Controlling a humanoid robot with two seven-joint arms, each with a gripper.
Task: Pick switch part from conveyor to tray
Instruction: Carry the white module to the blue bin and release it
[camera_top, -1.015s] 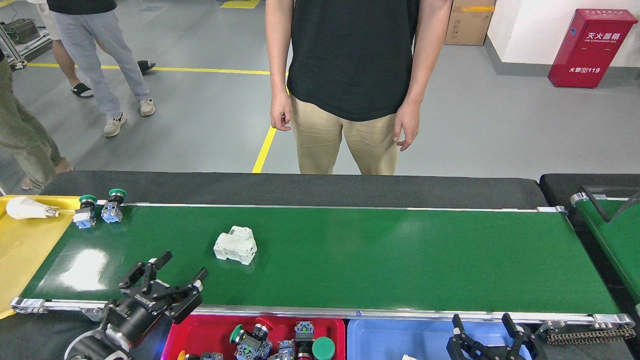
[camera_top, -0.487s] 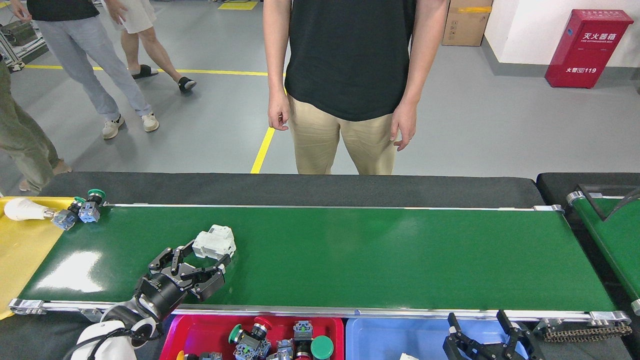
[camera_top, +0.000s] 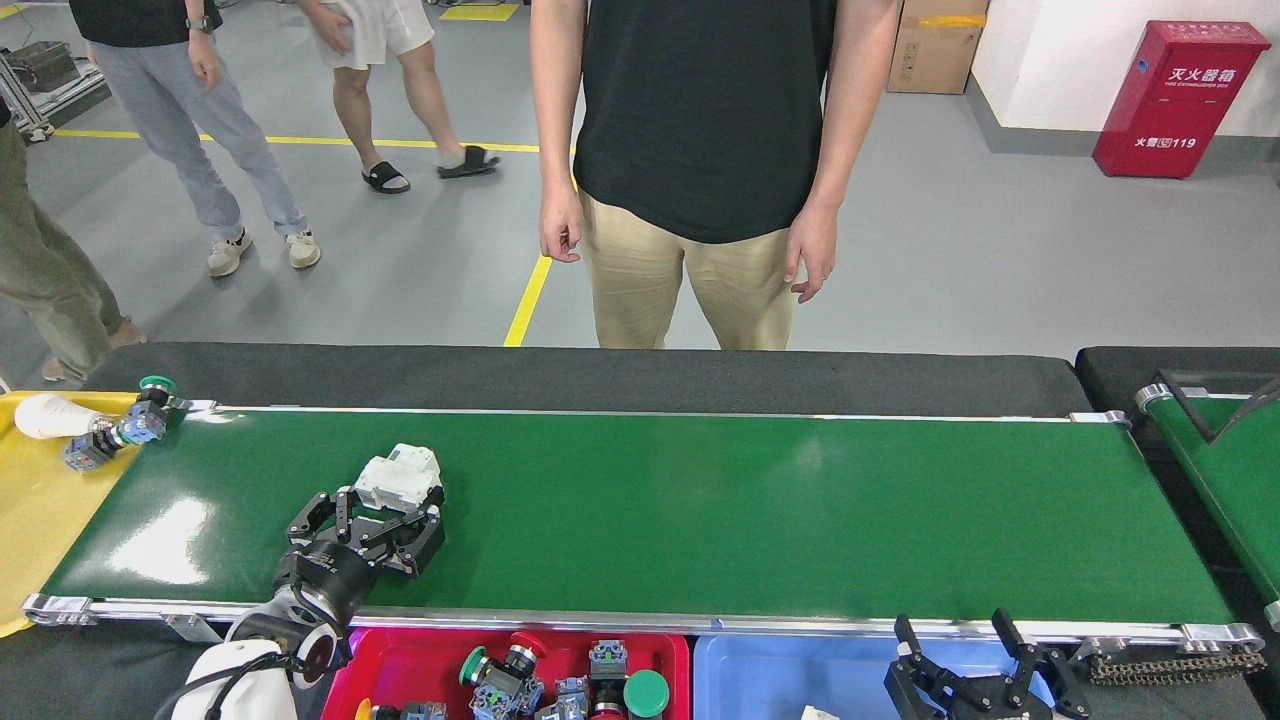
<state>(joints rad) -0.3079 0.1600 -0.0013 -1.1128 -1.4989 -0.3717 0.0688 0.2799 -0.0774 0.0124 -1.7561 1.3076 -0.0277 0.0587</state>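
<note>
Jaws of the left gripper (camera_top: 392, 506) were closed about the near end of the white switch part (camera_top: 399, 476), black fingers (camera_top: 428, 524) on either side of it. Whether the part was lifted off the conveyor (camera_top: 700, 510) or resting on it could not be told; it sat over the belt's left portion, nearer the back rail than the front. Left arm entered from the lower left corner.

Right gripper (camera_top: 960, 650) was low at the bottom right, over the blue tray (camera_top: 780, 675), fingers spread apart with nothing between them.

Red tray (camera_top: 420, 665) lay just in front of the conveyor's front rail, below and slightly right of the left gripper. It held several push-button parts (camera_top: 560, 685) with red and green caps.

Yellow tray (camera_top: 40, 500) stood at the belt's left end, with a white bulb (camera_top: 45, 415) on it. Two green-capped button parts (camera_top: 125, 425) lay at the belt's far left corner, at the edge of the yellow tray.

A person (camera_top: 700, 160) in a black shirt stood behind the conveyor, hands down. More people were on the floor at upper left.
</note>
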